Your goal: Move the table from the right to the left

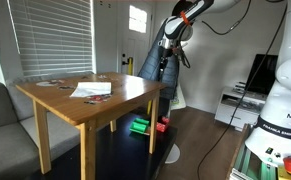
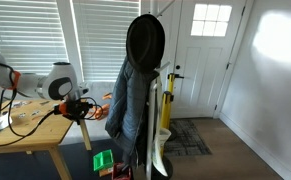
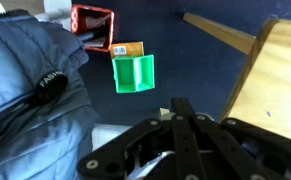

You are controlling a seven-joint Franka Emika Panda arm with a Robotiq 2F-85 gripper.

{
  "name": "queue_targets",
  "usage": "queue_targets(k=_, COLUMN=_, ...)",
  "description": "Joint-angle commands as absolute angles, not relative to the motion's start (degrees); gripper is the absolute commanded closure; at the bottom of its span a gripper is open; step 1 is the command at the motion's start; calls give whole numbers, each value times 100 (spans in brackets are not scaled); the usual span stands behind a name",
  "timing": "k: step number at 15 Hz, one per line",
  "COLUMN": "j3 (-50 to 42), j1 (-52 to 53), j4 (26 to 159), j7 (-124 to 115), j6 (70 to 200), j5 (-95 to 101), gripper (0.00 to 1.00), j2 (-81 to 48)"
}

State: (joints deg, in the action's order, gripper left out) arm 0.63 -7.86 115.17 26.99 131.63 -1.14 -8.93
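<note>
Grey-blue fabric jacket point(image 2: 125, 100) on a coat rack hangs just behind your end effector point(image 1: 163, 72). Low white cabinet point(image 1: 240, 105) stands well apart. On the dark floor are a green open plastic box point(image 3: 133, 73) and a red open box point(image 3: 92, 28), with a small orange box point(image 3: 131, 48) between them. Tall light-brown wooden table point(image 1: 115, 103), papers on its surface, stands by the blinds. The end effector hovers just beside its corner, fingertips pinched together, holding nothing.

Table point(image 1: 80, 105): light-brown wood, square top, straight legs
Pose: upright
Top: papers point(image 1: 91, 90) lying on it
Place: nine o'clock in an exterior view
</note>
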Motion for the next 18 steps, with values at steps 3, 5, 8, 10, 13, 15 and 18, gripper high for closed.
queue_targets(k=3, j3=-236, j1=-726, j4=12044, j7=2399, j6=12082, j5=-175, gripper=80, j2=368)
queue_targets(k=5, j3=-275, j1=-669, j4=12283, j7=2073, j6=11836, j5=-69, gripper=67, j2=844)
queue_targets(k=8, j3=-273, j1=-602, j4=12469, j7=1756, j6=11501, j5=-17, gripper=47, j2=1481)
queue_targets(k=10, j3=-243, j1=-554, j4=12534, j7=1467, j6=11278, j5=55, gripper=33, j2=1893)
queue_targets(k=13, j3=-166, j1=-555, j4=12547, j7=902, j6=10882, j5=330, gripper=12, j2=2344)
queue_targets(k=15, j3=-127, j1=-566, j4=12488, j7=510, j6=10560, j5=411, gripper=1, j2=2509)
queue_targets(k=18, j3=-91, j1=-544, j4=12384, j7=-43, j6=10122, j5=335, gripper=0, j2=2605)
